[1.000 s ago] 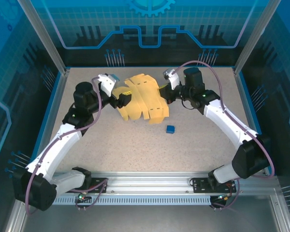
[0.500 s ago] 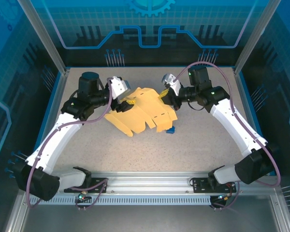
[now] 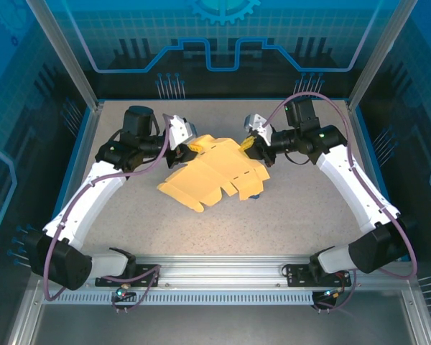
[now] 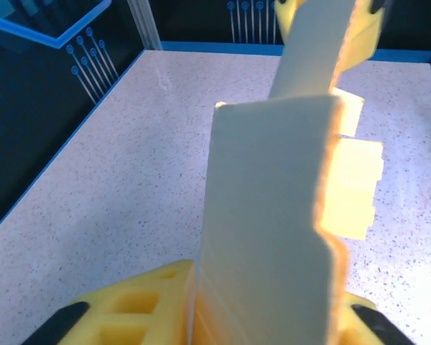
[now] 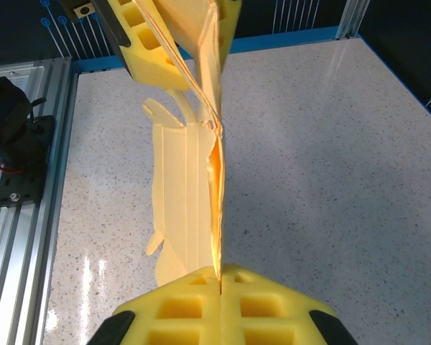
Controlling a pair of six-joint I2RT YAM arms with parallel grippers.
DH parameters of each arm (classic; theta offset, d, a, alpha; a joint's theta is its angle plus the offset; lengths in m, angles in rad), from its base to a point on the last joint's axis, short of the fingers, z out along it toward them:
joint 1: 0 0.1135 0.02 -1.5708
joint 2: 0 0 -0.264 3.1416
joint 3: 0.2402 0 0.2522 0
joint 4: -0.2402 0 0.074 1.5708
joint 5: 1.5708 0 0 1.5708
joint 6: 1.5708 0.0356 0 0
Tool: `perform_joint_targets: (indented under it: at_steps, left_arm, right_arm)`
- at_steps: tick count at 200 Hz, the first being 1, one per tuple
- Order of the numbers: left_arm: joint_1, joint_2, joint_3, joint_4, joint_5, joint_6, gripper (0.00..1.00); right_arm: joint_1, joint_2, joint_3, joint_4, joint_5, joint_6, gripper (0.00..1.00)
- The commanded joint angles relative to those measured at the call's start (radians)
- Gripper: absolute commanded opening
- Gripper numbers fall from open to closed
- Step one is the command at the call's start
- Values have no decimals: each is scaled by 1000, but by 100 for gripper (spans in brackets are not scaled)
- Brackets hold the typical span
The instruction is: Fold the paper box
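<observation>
Paper box: unfolded die-cut sheet at mid-table, far edge held up, near flaps sloping down toward the surface. Far-left corner between left gripper's fingers, still closing on card. Far-right corner nipped by right gripper, pads pressed together on the edge. Both arms bowed inward, elbows out, wrists facing each other.

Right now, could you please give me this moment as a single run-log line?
left gripper: closing on paper box | right gripper: shut on paper box | paper box: open sheet, not yet folded, spanning both grippers
</observation>
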Motion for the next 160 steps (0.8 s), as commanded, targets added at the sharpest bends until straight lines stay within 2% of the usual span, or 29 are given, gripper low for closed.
perform_joint_targets:
  at_steps: [1, 21, 30, 38, 47, 68, 78, 115, 160]
  left_arm:
    - [-5, 6, 18, 2, 87, -46, 17]
    - [-5, -8, -6, 38, 103, -101, 0]
    - [-4, -18, -22, 62, 108, -126, 0]
    - [-5, -29, -37, 80, 114, -140, 0]
    - [-5, -45, -56, 97, 118, -152, 0]
    - [4, -73, -91, 123, 126, -161, 0]
    - [15, -77, -95, 131, 144, -174, 0]
    - [52, -68, -93, 136, 239, -219, 0]
    - [67, -63, -90, 119, 262, -218, 0]
  right_arm:
    - [-12, -16, 30, -16, -28, -27, 0]
    - [-12, -13, 23, 10, -43, -7, 0]
    - [-13, -15, 15, 25, -46, -2, 0]
    - [-12, -18, 3, 41, -40, 0, 4]
    - [-14, -23, -9, 54, -30, -3, 11]
    - [-24, -31, -28, 72, -23, -2, 34]
    - [-31, -33, -37, 81, -24, -6, 41]
    - [-50, -46, -84, 160, -42, 5, 46]
    - [-58, -39, -103, 255, -3, 13, 47]
